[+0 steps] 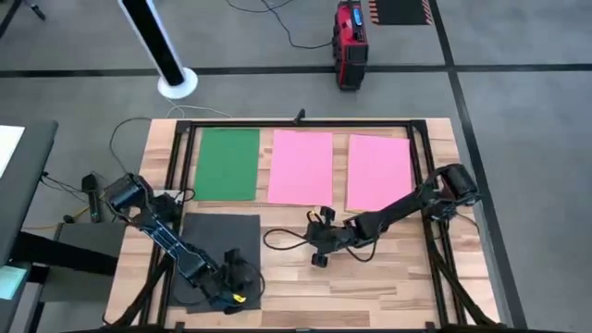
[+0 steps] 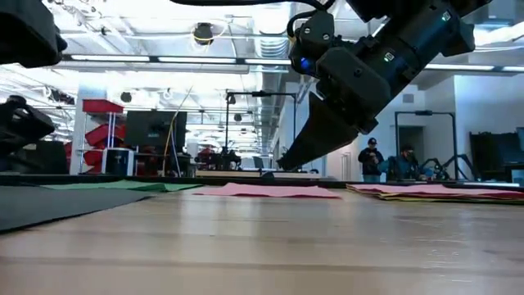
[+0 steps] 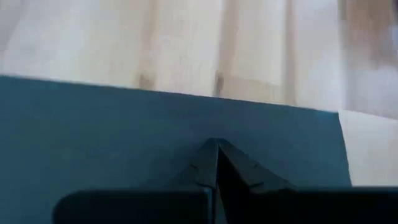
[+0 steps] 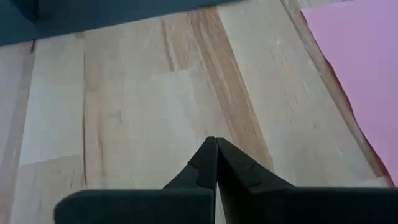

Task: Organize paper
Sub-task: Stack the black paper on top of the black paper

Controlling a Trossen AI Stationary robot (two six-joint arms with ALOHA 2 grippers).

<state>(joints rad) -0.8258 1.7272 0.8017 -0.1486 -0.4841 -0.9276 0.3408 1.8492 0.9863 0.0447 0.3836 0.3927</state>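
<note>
Pale wooden worktop (image 1: 388,268) carries four thin rectangular sheets of paper. A green sheet (image 1: 228,163) and two pink sheets (image 1: 300,166) (image 1: 377,172) lie in a row along the far side, apart from one another; a dark grey sheet (image 1: 208,242) lies on the near left. The left claw (image 1: 233,294) sits closed over the grey sheet's near corner. The right claw (image 1: 321,242) hangs closed above bare wood, near the middle pink sheet. Judged step: gathering sheets. Next, each claw must open before gripping a sheet edge.
</note>
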